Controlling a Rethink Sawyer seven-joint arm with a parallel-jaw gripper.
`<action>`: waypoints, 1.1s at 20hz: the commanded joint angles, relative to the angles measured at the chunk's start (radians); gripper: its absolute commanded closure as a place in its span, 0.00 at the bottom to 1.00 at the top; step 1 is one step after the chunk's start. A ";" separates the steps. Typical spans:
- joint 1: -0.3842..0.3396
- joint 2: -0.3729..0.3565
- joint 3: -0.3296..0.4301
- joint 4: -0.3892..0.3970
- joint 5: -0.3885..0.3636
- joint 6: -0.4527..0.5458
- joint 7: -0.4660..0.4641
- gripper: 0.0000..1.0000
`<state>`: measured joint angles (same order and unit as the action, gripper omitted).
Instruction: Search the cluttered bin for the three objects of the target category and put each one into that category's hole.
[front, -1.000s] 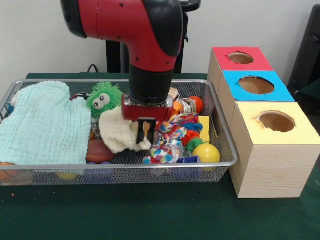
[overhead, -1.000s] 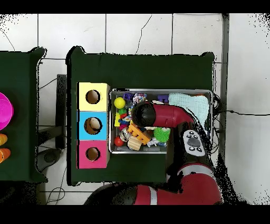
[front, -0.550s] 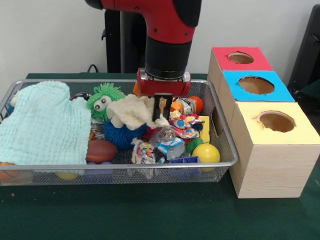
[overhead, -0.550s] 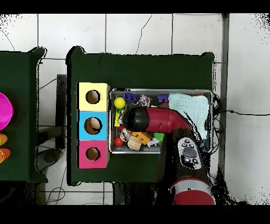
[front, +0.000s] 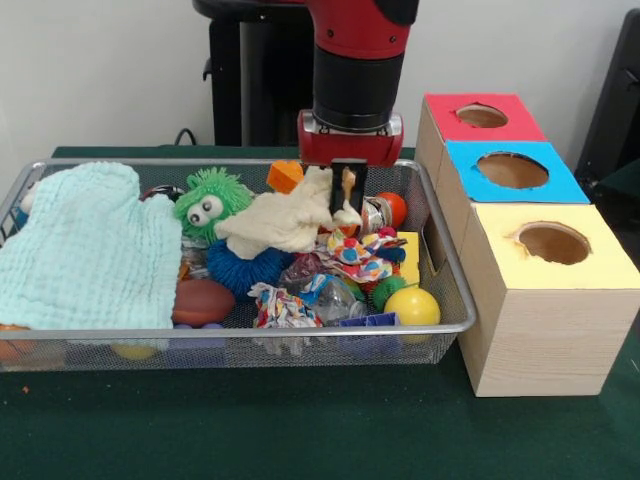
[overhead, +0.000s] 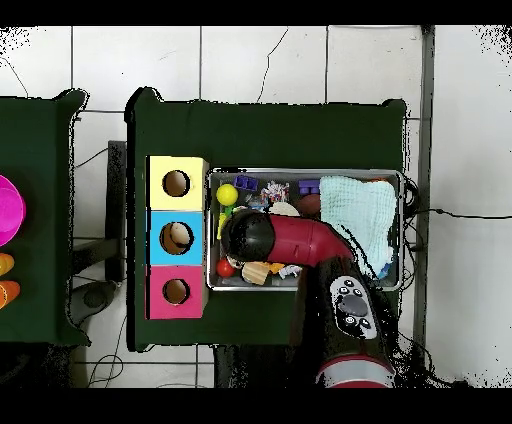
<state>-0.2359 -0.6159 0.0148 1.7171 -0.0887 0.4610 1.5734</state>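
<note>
My gripper (front: 347, 197) hangs over the right half of the wire bin (front: 250, 329), shut on one corner of a cream cloth (front: 283, 221). The cloth trails down and left from the fingers onto the toy pile. Under it and beside it lie a blue spiky ball (front: 245, 270), a green fuzzy toy with eyes (front: 208, 200) and a colourful rope toy (front: 365, 250). In the overhead view the arm (overhead: 250, 236) covers the gripper and the cloth. Three boxes with round holes stand beside the bin: red (front: 482, 117), blue (front: 512, 170) and yellow (front: 552, 243).
A light blue towel (front: 85, 250) covers the bin's left half. A yellow ball (front: 412, 306), a red ball (front: 395, 207), an orange block (front: 285, 175) and a brown ball (front: 203, 300) lie among the clutter. In the overhead view a pink dish (overhead: 8, 210) sits on another table.
My gripper has risen and shifted right toward the boxes, dragging the cream cloth up off the pile. The blue spiky ball and crumpled wrappers beneath are now uncovered.
</note>
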 joint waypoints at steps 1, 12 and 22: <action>-0.003 -0.014 0.037 0.105 0.078 0.047 0.216 1.00; -0.044 0.002 0.095 0.137 0.108 0.009 0.153 0.00; -0.086 0.024 0.163 0.193 0.162 -0.006 0.158 0.00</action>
<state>-0.2979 -0.6291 0.0687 1.8387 0.0126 0.4606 1.5734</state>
